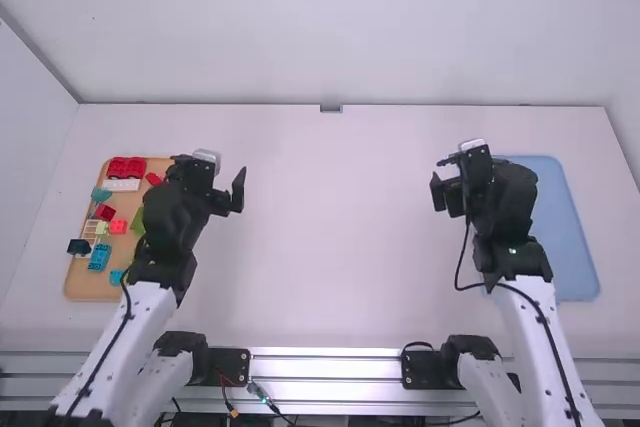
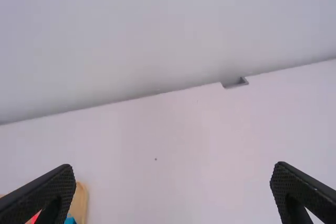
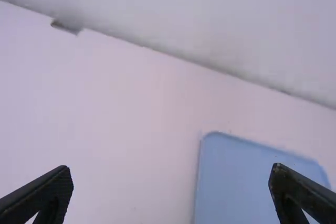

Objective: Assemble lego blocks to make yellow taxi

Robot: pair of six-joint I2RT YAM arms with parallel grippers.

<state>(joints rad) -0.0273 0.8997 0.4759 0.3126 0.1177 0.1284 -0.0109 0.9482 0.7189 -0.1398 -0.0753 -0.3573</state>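
My left gripper (image 1: 212,181) hangs at the right edge of an orange-tan tray (image 1: 90,289), partly covering it. Lying on that tray are a red block (image 1: 126,167), a white block (image 1: 121,185), a blue block (image 1: 99,257), a green block (image 1: 137,222) and a coral block (image 1: 118,227), among several others. In the left wrist view the left gripper (image 2: 173,168) has its fingers wide apart with nothing between them. Over the left edge of a blue tray (image 1: 562,217) is my right gripper (image 1: 461,175); in the right wrist view this gripper (image 3: 170,169) stands open, holding nothing.
The white table (image 1: 335,237) stretches between the two arms. A wall (image 1: 340,27) rises along its far edge, where a small grey fitting (image 1: 331,108) sits. The blue tray (image 3: 241,182) is also in the right wrist view.
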